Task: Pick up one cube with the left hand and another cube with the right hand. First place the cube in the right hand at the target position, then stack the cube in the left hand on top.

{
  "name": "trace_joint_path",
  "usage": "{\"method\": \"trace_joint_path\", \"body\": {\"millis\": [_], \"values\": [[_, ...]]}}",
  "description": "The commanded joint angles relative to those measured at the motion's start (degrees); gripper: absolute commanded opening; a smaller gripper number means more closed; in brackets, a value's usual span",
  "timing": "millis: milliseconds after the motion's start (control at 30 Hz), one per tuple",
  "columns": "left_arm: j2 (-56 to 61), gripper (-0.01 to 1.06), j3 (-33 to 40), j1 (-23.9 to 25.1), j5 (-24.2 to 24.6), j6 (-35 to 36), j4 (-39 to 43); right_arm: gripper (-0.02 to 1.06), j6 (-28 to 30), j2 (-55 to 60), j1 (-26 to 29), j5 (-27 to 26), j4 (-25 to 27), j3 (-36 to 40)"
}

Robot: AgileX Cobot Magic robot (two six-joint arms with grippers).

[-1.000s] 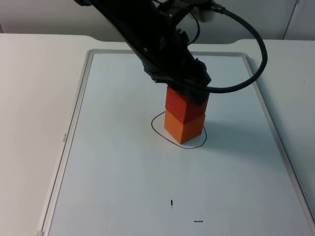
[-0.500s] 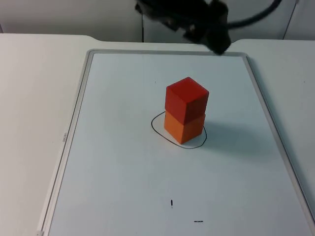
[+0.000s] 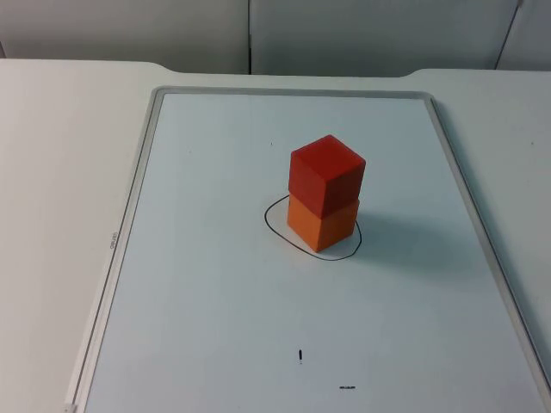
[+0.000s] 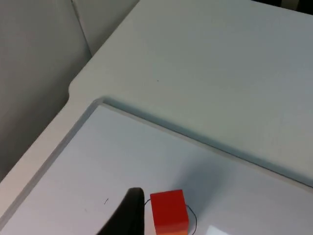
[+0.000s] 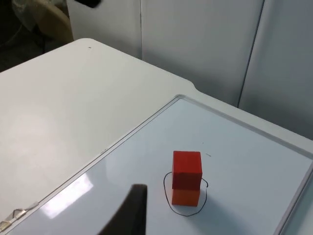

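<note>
Sitting on the orange cube (image 3: 320, 225) inside the drawn ring (image 3: 277, 231), the red cube (image 3: 326, 175) touches neither gripper; how far either gripper is spread cannot be told.

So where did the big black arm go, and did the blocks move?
The arm let go of the red cube and pulled up and back toward the wall, out of the top view. The red cube stayed on the orange cube, inside the drawn circle.
</note>
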State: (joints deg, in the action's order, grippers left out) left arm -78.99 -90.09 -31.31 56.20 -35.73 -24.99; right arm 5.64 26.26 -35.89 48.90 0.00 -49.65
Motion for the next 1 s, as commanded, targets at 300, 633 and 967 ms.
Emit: {"method": "trace_joint_path", "body": {"millis": [300, 633, 967], "values": [[25.61, 1.05, 24.56, -0.26, -4.1, 6.96, 6.7, 0.97, 0.53, -0.37, -0.19, 0.48, 0.53, 0.85], [48.31, 1.05, 43.69, -0.26, -5.06, 17.83, 10.87, 0.97, -1.0, -9.62, -0.19, -1.1, 2.03, 10.38], [69.95, 1.05, 54.99, -0.26, 0.16, 27.51, 15.52, 0.97, -5.64, -23.89, -0.19, 2.69, 1.42, 15.93]]}}
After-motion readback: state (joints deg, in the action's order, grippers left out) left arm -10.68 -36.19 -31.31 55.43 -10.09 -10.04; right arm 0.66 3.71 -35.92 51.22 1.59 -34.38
